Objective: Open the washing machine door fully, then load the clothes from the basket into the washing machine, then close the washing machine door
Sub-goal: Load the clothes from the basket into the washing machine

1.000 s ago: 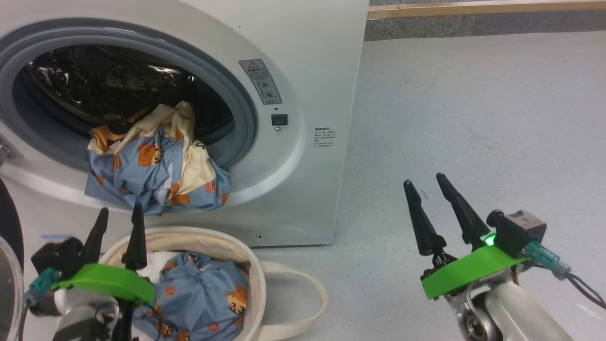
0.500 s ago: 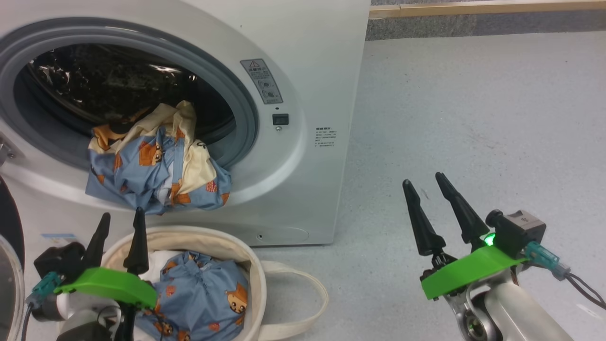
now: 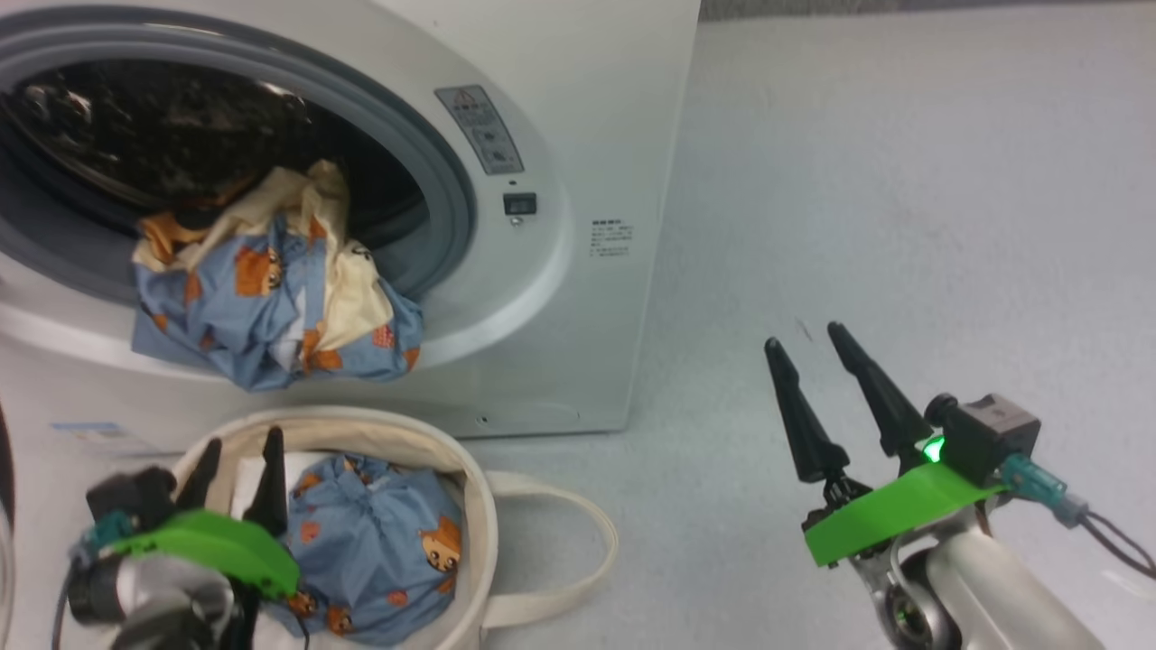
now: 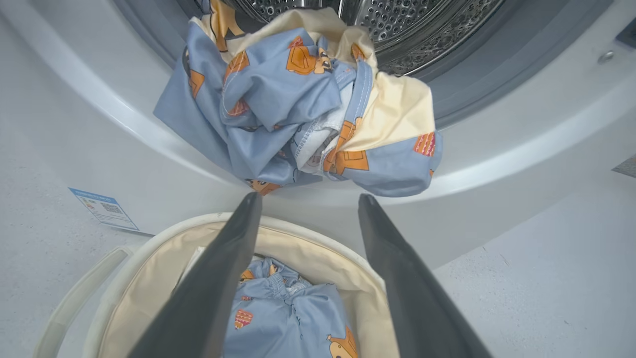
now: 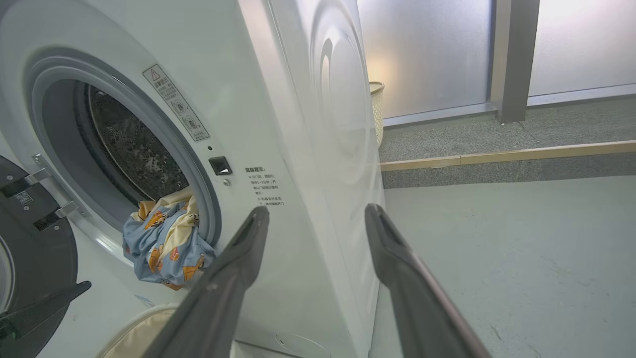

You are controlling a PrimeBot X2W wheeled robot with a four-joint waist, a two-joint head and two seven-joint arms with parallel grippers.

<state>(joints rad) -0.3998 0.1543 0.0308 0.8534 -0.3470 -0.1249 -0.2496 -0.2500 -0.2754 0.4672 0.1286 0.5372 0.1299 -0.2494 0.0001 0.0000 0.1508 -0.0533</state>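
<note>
The left jaws stand spread with nothing between them, their fingers (image 3: 269, 474) over the far left part of the basket (image 3: 483, 506). In the left wrist view the two fingers (image 4: 218, 283) frame a gap, and through it a bundle of the clothes (image 4: 293, 318) lies inside the basket. The right jaws are likewise spread and empty, fingers (image 3: 799, 415) above bare floor (image 3: 903, 181), well apart from the washing machine (image 3: 578, 135) and from the basket.

The basket sits on the floor just in front of the machine's white face, its far rim close under the round opening. One looping handle (image 3: 578, 542) lies out to the right. A second bundle of clothes (image 3: 262, 307) lies across the lower lip of the grey rubber ring (image 3: 456, 190), partly inside and partly hanging down the front, directly above the basket. Past the machine's right corner the floor runs open around the right arm.

The left wrist view adds the perforated steel drum (image 4: 397, 25) behind the draped bundle and a small blue label (image 4: 104, 209) left of the basket. The right wrist view looks along the machine's right corner. At its left edge the washing machine door (image 5: 35, 258) hangs swung open on a metal hinge (image 5: 49, 194). Beyond the machine's side panel it shows a pale wicker bin (image 5: 376, 109) and a wooden strip (image 5: 497, 156) edging a raised grey step.
</note>
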